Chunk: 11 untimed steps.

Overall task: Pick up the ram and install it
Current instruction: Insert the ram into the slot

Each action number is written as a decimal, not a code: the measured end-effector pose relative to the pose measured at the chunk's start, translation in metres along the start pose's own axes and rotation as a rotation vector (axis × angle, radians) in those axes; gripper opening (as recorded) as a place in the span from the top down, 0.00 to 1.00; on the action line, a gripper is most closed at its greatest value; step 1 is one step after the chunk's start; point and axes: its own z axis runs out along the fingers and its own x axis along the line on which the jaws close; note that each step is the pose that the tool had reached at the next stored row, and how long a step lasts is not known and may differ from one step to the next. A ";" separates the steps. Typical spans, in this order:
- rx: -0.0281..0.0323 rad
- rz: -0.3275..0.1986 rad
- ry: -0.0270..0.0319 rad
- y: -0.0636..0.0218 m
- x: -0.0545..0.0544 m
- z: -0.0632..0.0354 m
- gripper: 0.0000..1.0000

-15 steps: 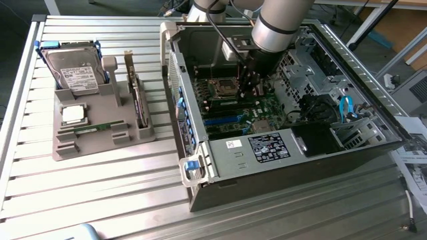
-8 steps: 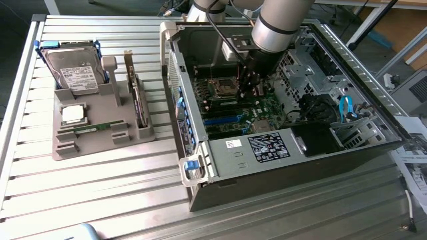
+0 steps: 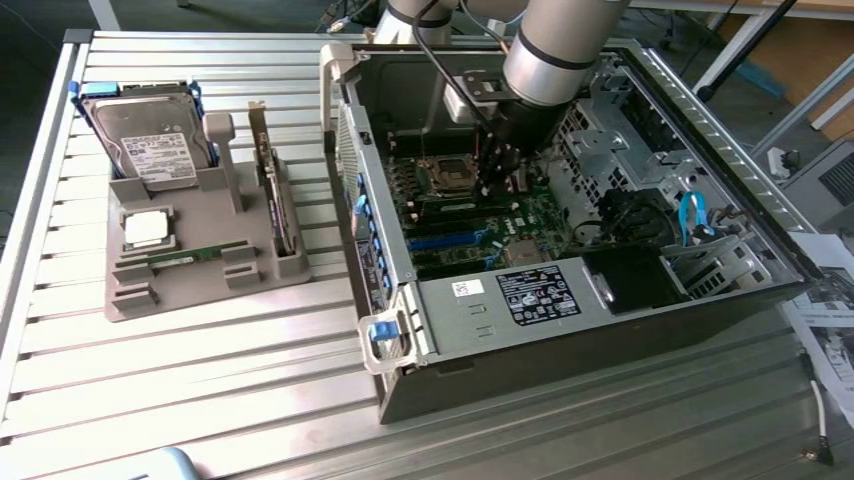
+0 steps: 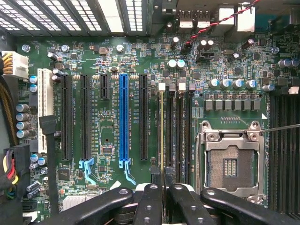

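Clamping thin flat ram (image 4: 162,131) edge-on, black jointed end effector (image 4: 162,182) over mobo slots (image 4: 180,136)

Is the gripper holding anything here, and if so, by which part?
The gripper looks shut on the ram, which is seen edge-on along a memory slot. It pinches the stick's upper edge near one end.

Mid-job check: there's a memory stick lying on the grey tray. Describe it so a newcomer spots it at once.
To the exterior view's left of the open computer case sits a grey tray. On it, just in front of the square silver processor, lies the ram stick. It is the only thin, narrow green strip; the hard drive is boxy and the expansion card stands upright.
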 end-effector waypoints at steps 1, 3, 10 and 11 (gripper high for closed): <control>0.0000 0.001 -0.0001 0.0000 0.000 0.0000 0.88; 0.0001 0.004 -0.0002 0.0000 0.000 0.0001 0.88; 0.0003 0.011 -0.0005 0.0000 0.000 0.0001 0.88; 0.0003 0.011 -0.0004 0.0000 0.000 0.0002 0.88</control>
